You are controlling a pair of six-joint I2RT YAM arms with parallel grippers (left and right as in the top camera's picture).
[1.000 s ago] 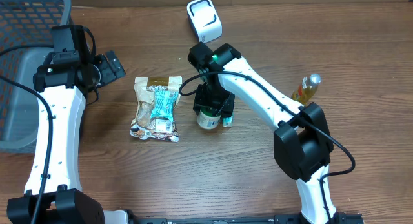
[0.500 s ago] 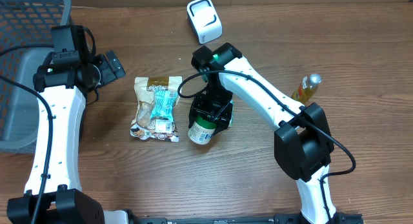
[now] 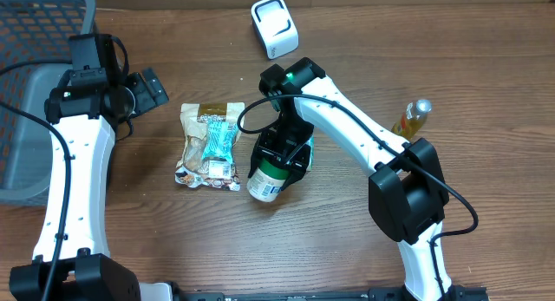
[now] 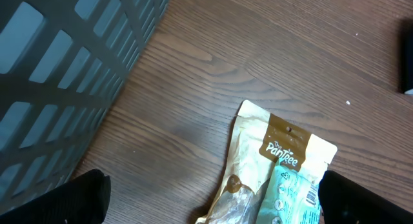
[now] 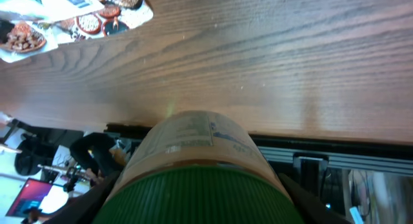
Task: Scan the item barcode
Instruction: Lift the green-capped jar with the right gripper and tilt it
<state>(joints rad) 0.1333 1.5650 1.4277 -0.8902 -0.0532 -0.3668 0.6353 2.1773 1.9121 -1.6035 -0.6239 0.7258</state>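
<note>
The jar point(image 3: 262, 186) was clamped tilted in the right pincer point(image 3: 277, 165), likely to face the scanner point(image 3: 274, 26) beyond; the left pincer point(image 3: 143, 86) was spread empty

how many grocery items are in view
4: a snack pouch lying flat left of centre, a green-lidded jar tilted in the right hand, a teal pack mostly hidden under that hand, and a yellow bottle far right. The basket at far left may hide more.

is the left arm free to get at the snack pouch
Probably yes: the left gripper is open and empty, the snack pouch lies flat nearby with bare table between, and the right gripper holds its jar aside.
</note>
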